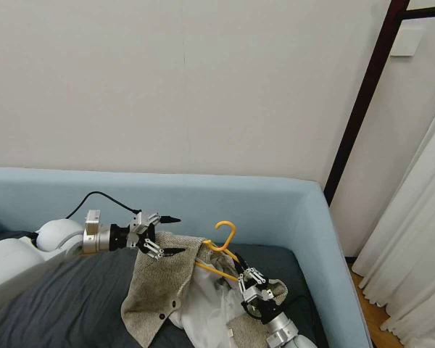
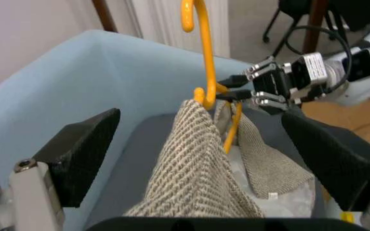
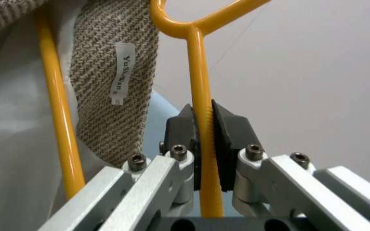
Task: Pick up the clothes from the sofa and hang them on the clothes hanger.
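Left gripper (image 1: 175,234) is spread wide and holds nothing. In the left wrist view its two black fingers (image 2: 82,154) stand far apart, with the tweed jacket (image 2: 191,159) in the gap between them and slightly ahead of the tips. The jacket's shoulder peaks right at the middle of that gap, draped over the neck of the yellow hanger (image 2: 207,48). I cannot tell whether either pad touches the cloth. In the head view the lower fingertip overlaps the jacket's top edge and the upper fingertip is clear above it.

Right gripper (image 1: 248,278) is clamped on the hanger. In the right wrist view both black pads (image 3: 227,137) press on one yellow rod from either side, with the rod running straight up out of the pinch. The hanger's second rod runs beside the fingers, outside the grip. Tweed cloth with a white label (image 3: 122,72) hangs between the two rods, just off the closed fingers and not inside them.

The hook sticks up free, beyond the left fingertips and above the right ones. The rest of the jacket, pale lining showing, sags below both grippers onto the dark seat cushion (image 1: 72,290) of the light blue sofa (image 1: 203,196). From the left wrist the right gripper shows past the jacket, on the far side of the hanger neck.
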Motion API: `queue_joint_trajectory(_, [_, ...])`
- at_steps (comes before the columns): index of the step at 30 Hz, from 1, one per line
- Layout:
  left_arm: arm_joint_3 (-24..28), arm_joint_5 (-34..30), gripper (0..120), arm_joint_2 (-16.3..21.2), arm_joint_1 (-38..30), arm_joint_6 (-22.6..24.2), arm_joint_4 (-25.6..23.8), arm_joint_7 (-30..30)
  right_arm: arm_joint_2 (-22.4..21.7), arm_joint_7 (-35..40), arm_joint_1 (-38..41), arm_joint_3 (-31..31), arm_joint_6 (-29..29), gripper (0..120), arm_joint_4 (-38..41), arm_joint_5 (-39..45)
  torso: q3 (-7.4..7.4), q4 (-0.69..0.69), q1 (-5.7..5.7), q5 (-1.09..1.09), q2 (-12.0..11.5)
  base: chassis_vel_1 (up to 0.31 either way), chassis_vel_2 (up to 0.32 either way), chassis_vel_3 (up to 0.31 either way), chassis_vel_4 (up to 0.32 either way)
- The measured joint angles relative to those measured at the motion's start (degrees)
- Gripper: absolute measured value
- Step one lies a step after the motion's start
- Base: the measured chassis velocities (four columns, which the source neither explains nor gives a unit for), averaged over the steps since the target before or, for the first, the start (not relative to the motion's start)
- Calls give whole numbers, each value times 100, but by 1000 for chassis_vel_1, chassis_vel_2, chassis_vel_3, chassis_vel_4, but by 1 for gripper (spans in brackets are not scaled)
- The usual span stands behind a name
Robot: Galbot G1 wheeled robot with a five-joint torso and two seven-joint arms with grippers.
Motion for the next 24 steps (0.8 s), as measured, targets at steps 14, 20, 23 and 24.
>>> queue_joint_trajectory(14, [742,293,100,-701,-572,60,575,78,-9,150,22,213,332,5,-79,-645,0,2,0,-1,0,0,0,0,0])
queue_joint_trajectory(20, [839,371,84,-960,-490,59,690,144,-9,218,44,306,440,5,-156,-893,0,0,0,-2,0,0,0,0,0])
queue_joint_trajectory(23, [820,404,76,-967,-404,54,703,163,-25,240,66,305,441,5,-189,-888,1,0,0,-1,0,0,0,0,0])
queue_joint_trajectory(24, [770,431,71,-958,-325,46,711,173,-35,249,82,302,443,5,-200,-886,0,2,0,-1,0,0,0,0,0])
